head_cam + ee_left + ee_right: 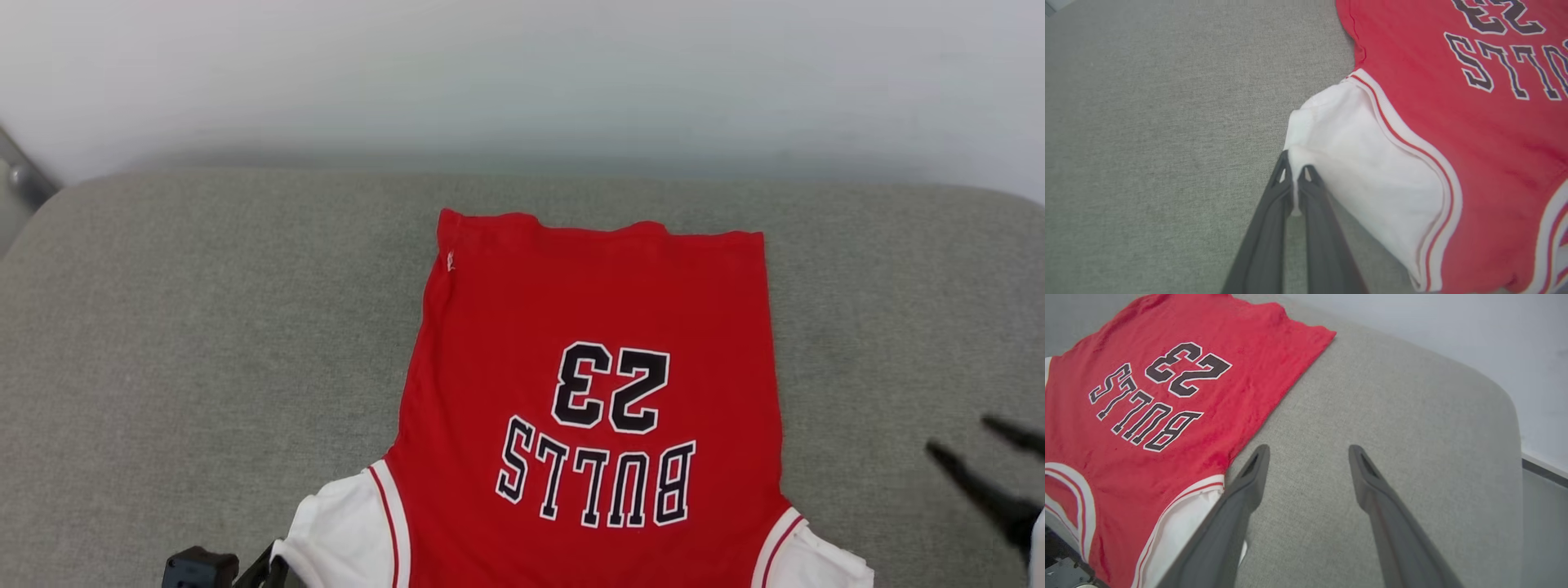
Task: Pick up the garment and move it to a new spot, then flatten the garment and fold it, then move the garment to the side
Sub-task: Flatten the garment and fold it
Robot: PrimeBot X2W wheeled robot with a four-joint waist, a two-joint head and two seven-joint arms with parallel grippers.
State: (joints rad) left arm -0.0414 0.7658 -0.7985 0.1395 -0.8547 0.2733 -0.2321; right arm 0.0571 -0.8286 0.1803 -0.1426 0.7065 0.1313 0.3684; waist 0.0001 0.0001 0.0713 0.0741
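the left pincer point(1295, 169) was shut tight on the garment point(588, 327), its two dark fingers point(1265, 228) pressed together on the outer corner of the white sleeve point(1355, 163) on the robot's left, with a sliver of white cloth showing between them just below the tips. from that pincer the sleeve fanned out ahead and to the right as far as its red-striped seam, and past the seam came the red body with the black, white-outlined print point(596, 433) "bulls 23". the garment lay spread flat, print up, on a grey cushion point(204, 327), between the two pincers, its sleeves at the end nearest them and its straight hem at the end farthest from them, toward a pale wall point(522, 73). the right pincer point(1308, 451) stood wide open with nothing in it, its fingertips well apart above bare cushion. the garment's red side edge ran just to the left of that pincer in its wrist view, and its left finger crossed in front of the second white sleeve point(1188, 522) there; in the head view a strip of bare cushion separated that pincer from the cloth
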